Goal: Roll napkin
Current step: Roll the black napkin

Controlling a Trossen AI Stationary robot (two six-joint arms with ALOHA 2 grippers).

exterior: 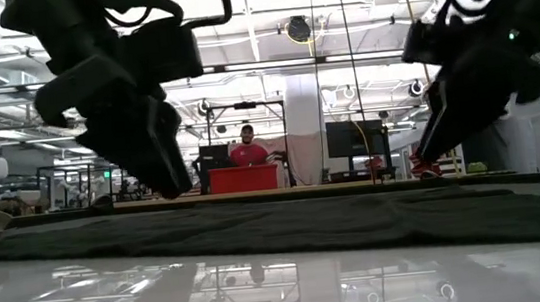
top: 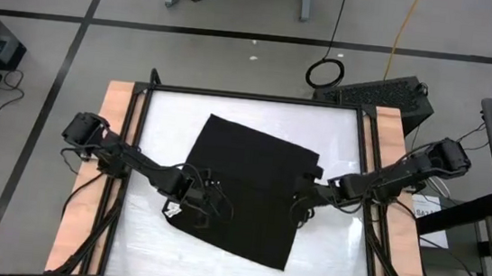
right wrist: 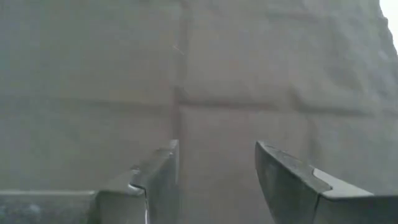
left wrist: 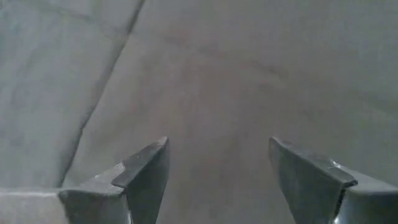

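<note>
The black napkin (top: 251,184) lies spread flat on the white table (top: 167,112), turned only slightly, so that its sides run roughly along the table's edges. A small white tag (top: 171,209) shows at its left edge. My left gripper (top: 209,196) is open just above the napkin's left part, near the tag; its wrist view shows the cloth (left wrist: 217,74) between its open fingers. My right gripper (top: 299,202) is open just above the napkin's right part; creased cloth (right wrist: 186,68) fills its wrist view. In the low view the napkin (exterior: 288,224) lies flat and low under both grippers.
Wooden rails (top: 114,143) run along the table's left and right sides. Bare white tabletop shows around the napkin on all sides. In the low view a person in red (exterior: 248,151) stands far back in the room.
</note>
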